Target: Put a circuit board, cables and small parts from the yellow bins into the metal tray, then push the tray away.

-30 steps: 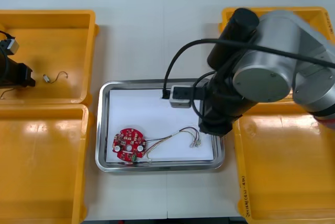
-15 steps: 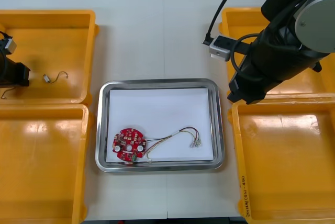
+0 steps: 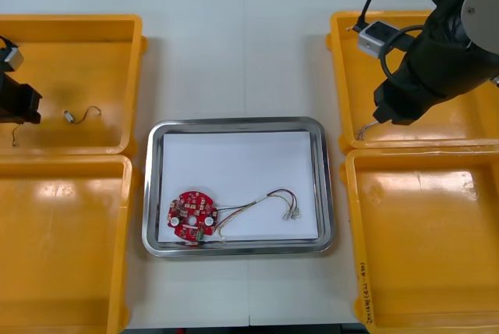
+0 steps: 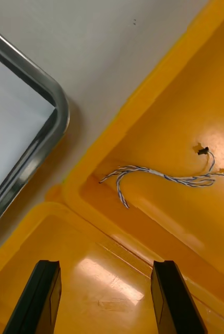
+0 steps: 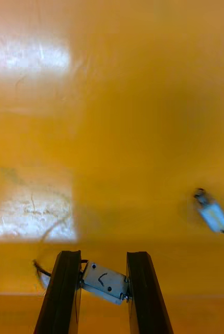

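My left gripper [image 5: 104,260] is down in the far left yellow bin [image 3: 117,76] and is shut on a small metal part [image 5: 105,283] with a thin wire at its side. A second small metal part [image 5: 212,214] lies loose further along the bin floor, also seen as the small metal part [image 3: 72,116] with a curled wire. My right gripper [image 4: 105,295] hangs open over the right bins, short of a twisted blue and white cable [image 4: 158,177]. The metal tray [image 3: 154,193], white inside, holds a round red circuit board [image 3: 191,215] and a red and yellow cable [image 3: 269,203].
The near left bin [image 3: 62,248] and near right bin [image 3: 425,240] have bare floors. The right arm's bulk covers much of the far right bin [image 3: 468,127]. The tray's rounded corner [image 4: 54,117] lies close to the right bins' rims.
The right arm has swung from above the tray out to the far right bin. My left gripper has closed on the small metal part.
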